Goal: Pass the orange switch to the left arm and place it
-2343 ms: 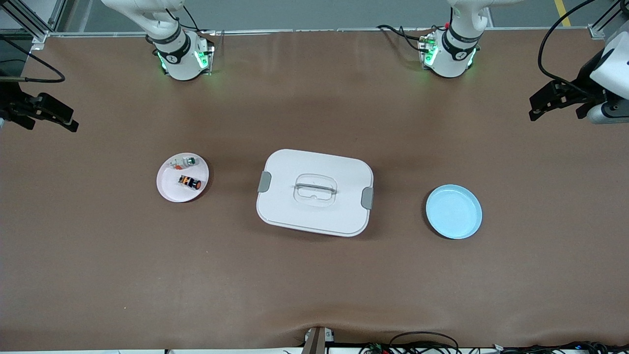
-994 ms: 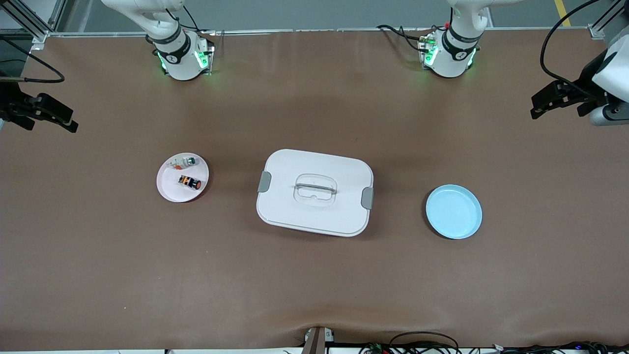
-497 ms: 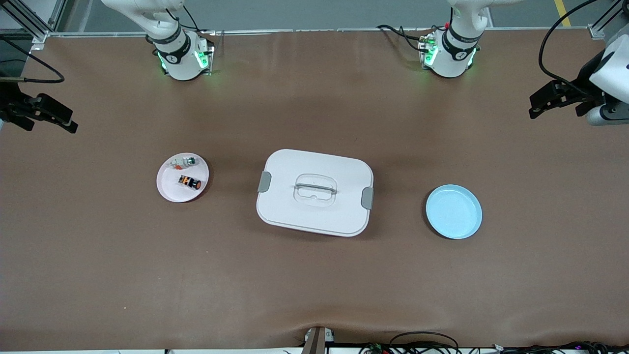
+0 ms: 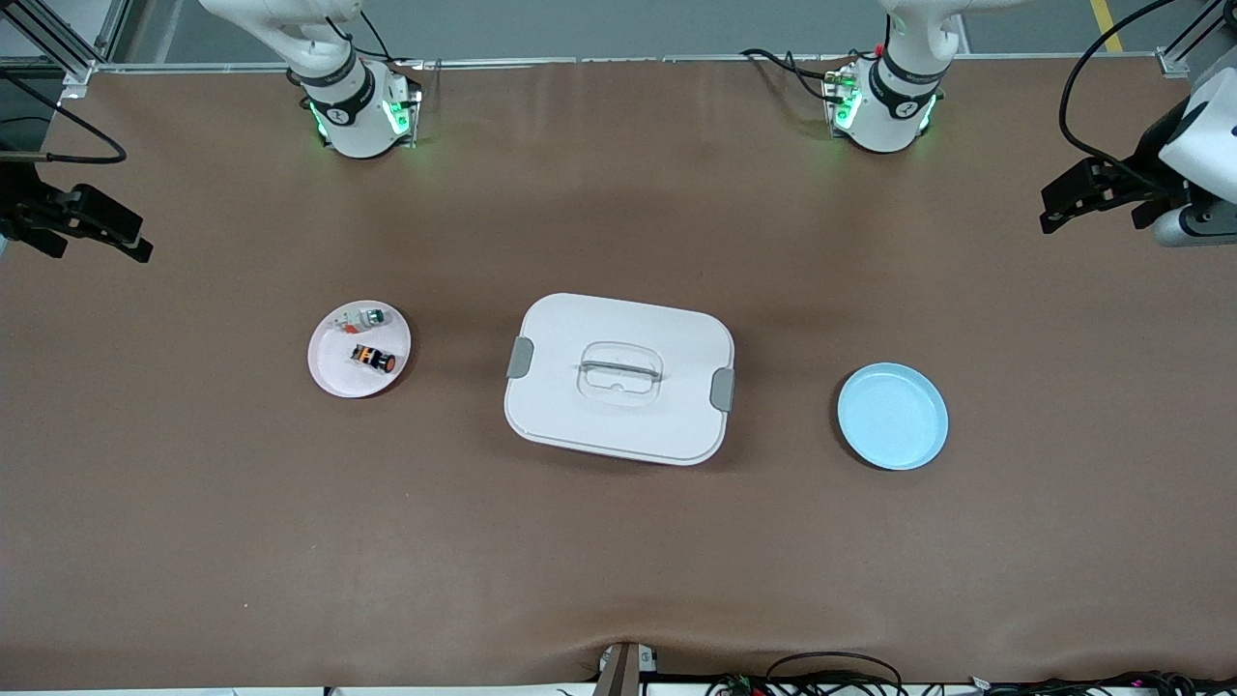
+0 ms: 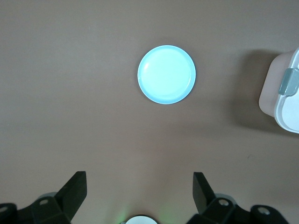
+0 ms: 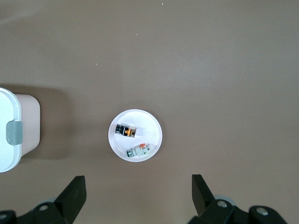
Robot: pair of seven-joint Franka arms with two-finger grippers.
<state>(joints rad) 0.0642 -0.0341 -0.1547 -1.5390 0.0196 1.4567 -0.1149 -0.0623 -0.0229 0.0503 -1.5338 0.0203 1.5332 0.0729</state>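
My left claw (image 4: 1073, 205) hangs high over the surface's (image 4: 618, 561) edge at my left arm's end, fingers spread wide, nothing between them. My right claw (image 4: 106, 232) hangs over the edge at my right arm's end, jaws just as wide and empty. The orange switch (image 4: 373, 359) lies on its side on the pale pink plate (image 4: 338, 382), toward my right arm's end, just beside the whitish switch with the green tip (image 4: 362, 318), which sits a little farther from the front camera. My right wrist camera looks straight down on that plate (image 6: 149, 123), both switches apart from each other. The box (image 4: 618, 425) sits mid-surface, lid on, grey latches at both ends. The light blue plate (image 4: 892, 417) lies toward my left arm's end, well apart from the box.
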